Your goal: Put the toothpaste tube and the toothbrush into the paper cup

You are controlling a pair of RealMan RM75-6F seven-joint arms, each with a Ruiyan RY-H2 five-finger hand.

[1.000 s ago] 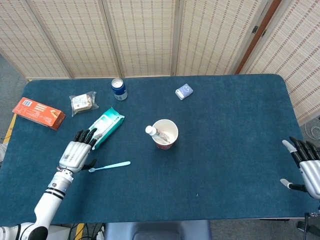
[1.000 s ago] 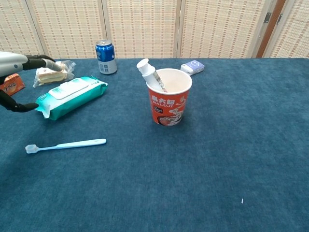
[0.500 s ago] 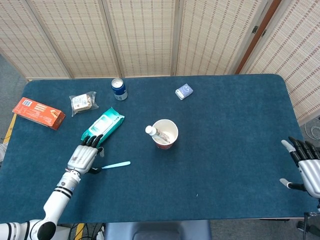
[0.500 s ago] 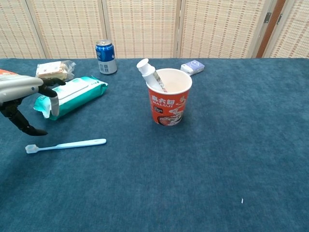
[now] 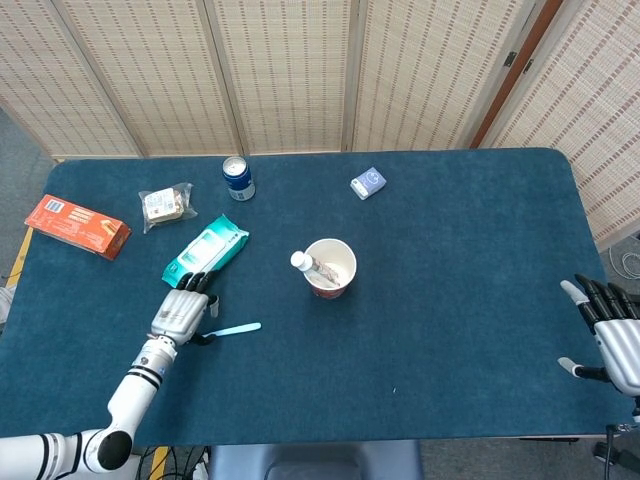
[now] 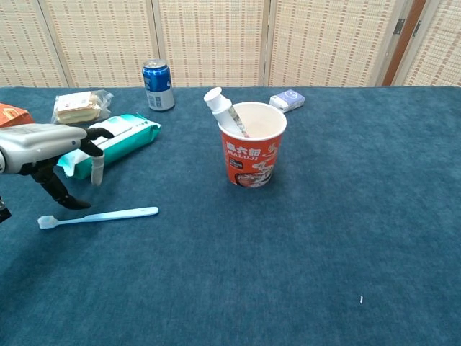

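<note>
The red paper cup (image 5: 331, 268) (image 6: 252, 153) stands mid-table with the white toothpaste tube (image 5: 305, 264) (image 6: 220, 107) leaning inside it, cap up and to the left. The light blue toothbrush (image 5: 232, 329) (image 6: 99, 215) lies flat on the blue cloth left of the cup, bristle end to the left. My left hand (image 5: 181, 315) (image 6: 50, 146) hovers over the brush's bristle end, fingers spread and curved downward, holding nothing. At the table's far right edge my right hand (image 5: 610, 330) is open, fingers apart, and it does not show in the chest view.
A teal wet-wipes pack (image 5: 207, 251) (image 6: 108, 141) lies just behind my left hand. Farther back are a blue can (image 5: 238, 177) (image 6: 156, 84), a bagged snack (image 5: 166, 205) (image 6: 78, 107), an orange box (image 5: 77, 226) and a small blue-white packet (image 5: 368, 182) (image 6: 287, 99).
My left hand has moved toward the toothbrush, from beside the wipes pack to above the brush's bristle end. Right hand, cup and tube are unchanged.
</note>
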